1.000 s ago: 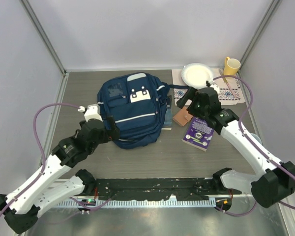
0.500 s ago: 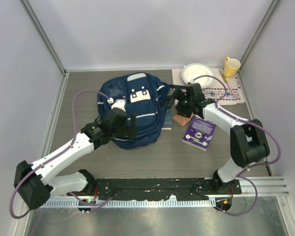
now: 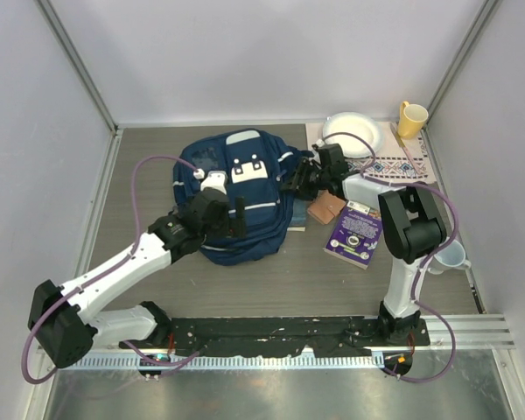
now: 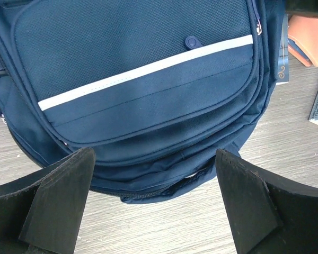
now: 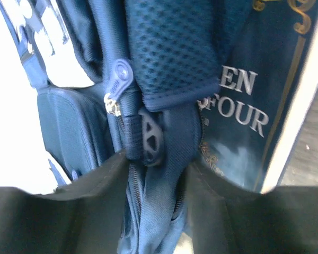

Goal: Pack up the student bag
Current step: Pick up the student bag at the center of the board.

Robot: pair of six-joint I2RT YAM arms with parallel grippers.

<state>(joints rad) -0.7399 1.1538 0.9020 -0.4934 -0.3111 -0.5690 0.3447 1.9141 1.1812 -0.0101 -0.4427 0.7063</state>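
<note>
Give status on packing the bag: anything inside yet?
Done: nothing visibly; the student bag shows no opening. In hand: right hand pinches the bag's side strap by a zipper pull; left hand hovers open over the front pocket. Left: the purple book, blue book and brown wallet-like item lie beside it.

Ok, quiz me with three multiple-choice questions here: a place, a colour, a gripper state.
1. Where is the purple book? A on the student bag; B on the table right of it; C under it.
2. The mug in the far right corner is: A yellow; B red; C green.
3. The left gripper is: A open; B shut on the book; C shut on the mug.
B, it lies flat on bare table beside the bag; A, plainly yellow; A, its fingers stand wide apart.
</note>
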